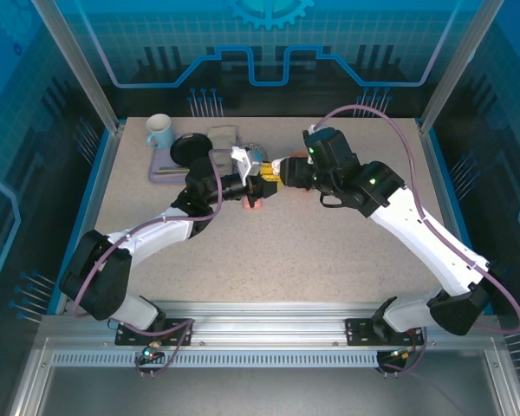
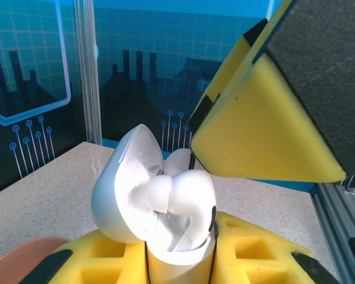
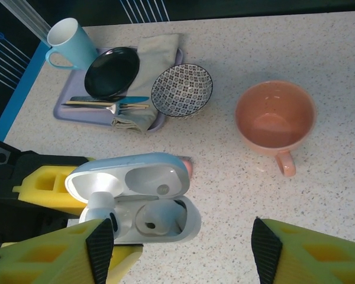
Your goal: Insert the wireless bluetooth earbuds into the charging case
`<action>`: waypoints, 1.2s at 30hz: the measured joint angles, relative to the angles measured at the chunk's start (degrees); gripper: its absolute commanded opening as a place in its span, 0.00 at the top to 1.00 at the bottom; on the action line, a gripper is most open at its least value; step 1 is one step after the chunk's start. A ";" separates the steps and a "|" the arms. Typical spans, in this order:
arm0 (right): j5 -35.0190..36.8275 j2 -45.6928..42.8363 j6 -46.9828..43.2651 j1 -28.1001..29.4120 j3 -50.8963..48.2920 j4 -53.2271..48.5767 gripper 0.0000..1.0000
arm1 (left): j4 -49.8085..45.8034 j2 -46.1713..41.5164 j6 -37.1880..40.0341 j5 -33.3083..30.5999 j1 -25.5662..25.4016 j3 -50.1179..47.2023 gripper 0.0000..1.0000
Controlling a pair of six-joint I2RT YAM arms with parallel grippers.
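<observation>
My left gripper [image 2: 180, 260] is shut on the base of a white charging case [image 3: 165, 222], which it holds above the table with the lid [image 3: 130, 177] swung open. One white earbud [image 3: 157, 218] sits in the case's right well. A second white earbud [image 3: 100, 206] stands up out of the left well, tip upward [image 2: 183, 195]. My right gripper [image 3: 183, 248] hangs open right over the case. Its left finger [image 3: 100, 248] is against the raised earbud and its other finger [image 3: 266, 248] is far off to the side. The two grippers [image 1: 269, 178] meet over mid-table.
A salmon-pink cup [image 3: 275, 118] stands on the table beyond the case. At the back left a lilac tray [image 3: 62, 109] holds a light-blue mug [image 3: 68, 38], a black plate [image 3: 111, 71], a folded cloth and cutlery. A patterned bowl [image 3: 182, 90] sits beside it.
</observation>
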 measured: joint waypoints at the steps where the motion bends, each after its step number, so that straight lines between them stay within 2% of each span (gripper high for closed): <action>1: -0.22 0.00 0.17 0.24 0.00 0.00 0.35 | 0.00 0.00 0.00 0.00 0.00 0.00 1.00; 11: -1.66 0.07 1.66 3.43 0.00 0.90 0.35 | 0.02 0.00 0.00 0.00 0.00 0.00 1.00; 22: -0.68 -1.86 1.64 -1.75 0.00 0.81 0.35 | 0.04 0.00 -0.02 0.00 0.00 0.00 1.00; 36: -3.76 -1.31 1.95 -2.19 -3.48 1.57 0.36 | 0.04 0.00 -0.15 0.00 0.00 0.00 1.00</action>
